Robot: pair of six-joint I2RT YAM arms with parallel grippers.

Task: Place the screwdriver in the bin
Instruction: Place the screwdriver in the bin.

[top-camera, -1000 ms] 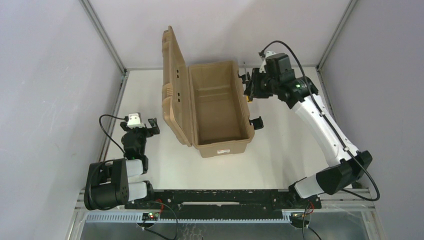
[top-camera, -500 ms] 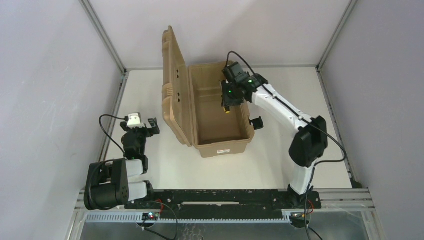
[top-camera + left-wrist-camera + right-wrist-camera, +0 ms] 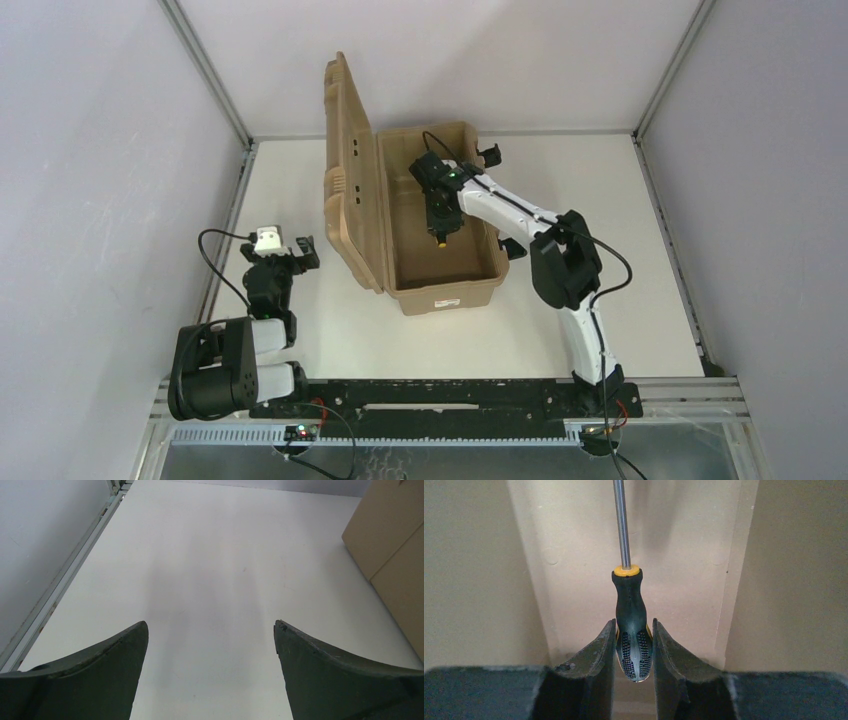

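The right end effector [image 3: 634, 630], clamped on the screwdriver [image 3: 629, 607] by its handle, hangs inside the open bin [image 3: 484, 570], whose wall ahead could catch the shaft on release.

The right gripper [image 3: 634, 630] clamps the screwdriver [image 3: 630, 610] by the thick, ribbed end of its black handle, with one dark finger [image 3: 596, 657] pressed against each side. The handle narrows to a yellow collar, and from there the thin metal shaft runs straight on, out past the top edge. Behind it are the plain tan inner surfaces of the bin [image 3: 484, 570], with a raised ridge to the left and right.
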